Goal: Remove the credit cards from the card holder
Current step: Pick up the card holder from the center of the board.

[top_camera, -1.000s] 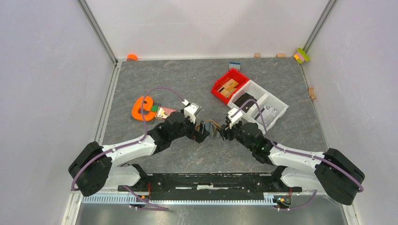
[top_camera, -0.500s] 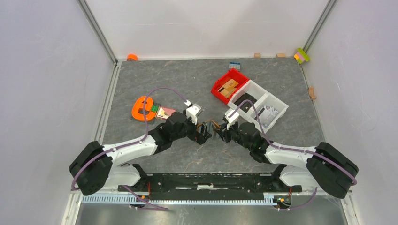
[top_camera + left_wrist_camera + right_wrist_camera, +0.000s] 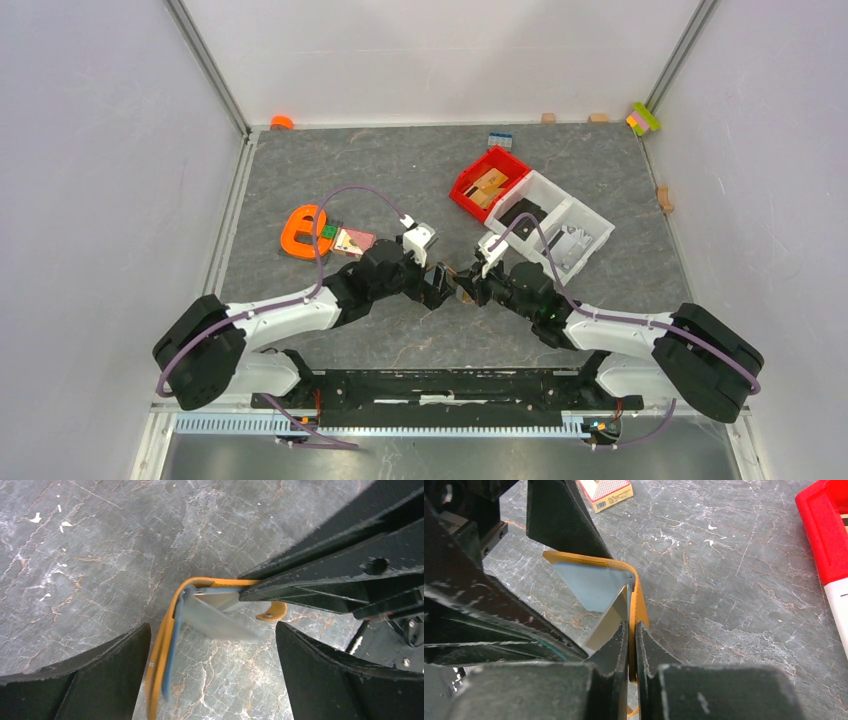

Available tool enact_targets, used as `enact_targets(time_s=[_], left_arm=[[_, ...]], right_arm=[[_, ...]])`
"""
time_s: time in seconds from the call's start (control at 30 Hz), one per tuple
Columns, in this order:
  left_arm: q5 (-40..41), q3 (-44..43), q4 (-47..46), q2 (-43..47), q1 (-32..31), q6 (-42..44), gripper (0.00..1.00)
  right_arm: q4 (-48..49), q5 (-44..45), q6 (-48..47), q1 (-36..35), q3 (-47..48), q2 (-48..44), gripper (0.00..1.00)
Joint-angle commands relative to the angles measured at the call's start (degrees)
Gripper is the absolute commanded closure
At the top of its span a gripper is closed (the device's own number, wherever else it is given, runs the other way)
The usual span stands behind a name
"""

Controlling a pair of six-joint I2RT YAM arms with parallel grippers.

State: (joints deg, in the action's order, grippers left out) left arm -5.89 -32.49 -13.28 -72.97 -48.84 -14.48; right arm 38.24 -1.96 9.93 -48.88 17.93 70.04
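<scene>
Card holder stands half-open on edge near the middle of the table, with the red bin at its 1 o'clock. Over the last second the right gripper has drawn in from well apart to a pinch on the orange flap, its fingers all but together either side of it. The left gripper, at the card holder's 9 o'clock, stays spread to its widest around the other flap, gripping nothing. One side is now held and the pale lining is exposed. No cards show clear of the slots, so pulling them out appears still ahead.
</scene>
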Motion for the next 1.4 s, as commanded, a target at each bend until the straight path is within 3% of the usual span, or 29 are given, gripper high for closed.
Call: enact_targets(time_s=[0.0,0.23,0.33,0.5,0.63,0.87,0.93,1.03,1.1,1.2,1.27,1.37], left_arm=[[4.5,-2.7,0.1,-1.0,-0.8,0.9,0.00],[11.1,-4.4,3.5,-1.7,-1.9,0.6,0.02],[13.0,-5.3,5.7,-1.4,-1.9,0.2,0.09],[19.1,-7.5,13.0,1.5,-1.7,0.2,0.11],[15.0,-4.7,10.8,4.5,-1.7,1.0,0.22],[14.3,-8.4,14.9,-0.3,-1.7,1.6,0.47],[14.0,-9.3,15.9,-1.8,-1.7,1.7,0.50],[13.8,-10.0,16.6,-2.9,-1.7,1.9,0.43],[14.0,-10.2,16.8,-3.1,-1.7,2.2,0.39],[15.2,-10.1,16.9,-3.3,-1.7,2.3,0.41],[15.8,-10.3,17.3,-3.6,-1.7,2.2,0.46],[15.5,-10.9,17.8,-4.3,-1.7,1.8,0.62]], right_arm=[[2.9,-0.7,1.3,-0.7,0.5,0.1,0.95],[2.1,0.4,1.8,-0.9,0.8,0.2,0.99],[0.5,4.2,1.7,-0.9,1.0,-0.6,1.00],[-4.1,10.2,2.1,-0.8,1.9,-1.3,1.00],[-4.2,8.9,2.2,-0.8,2.3,-1.1,1.00],[-5.8,8.3,2.1,-0.6,3.2,-1.0,1.00],[-6.0,7.6,2.0,-0.6,3.3,-0.7,1.00],[-6.5,6.9,1.9,-0.5,3.8,0.0,0.98],[-7.0,6.8,1.9,-0.5,4.2,0.6,0.96],[-7.6,6.7,1.9,-0.4,4.8,1.2,0.78],[-7.7,6.6,1.9,-0.4,4.9,1.3,0.69],[-8.7,8.1,2.4,-0.2,4.9,1.4,0.60]])
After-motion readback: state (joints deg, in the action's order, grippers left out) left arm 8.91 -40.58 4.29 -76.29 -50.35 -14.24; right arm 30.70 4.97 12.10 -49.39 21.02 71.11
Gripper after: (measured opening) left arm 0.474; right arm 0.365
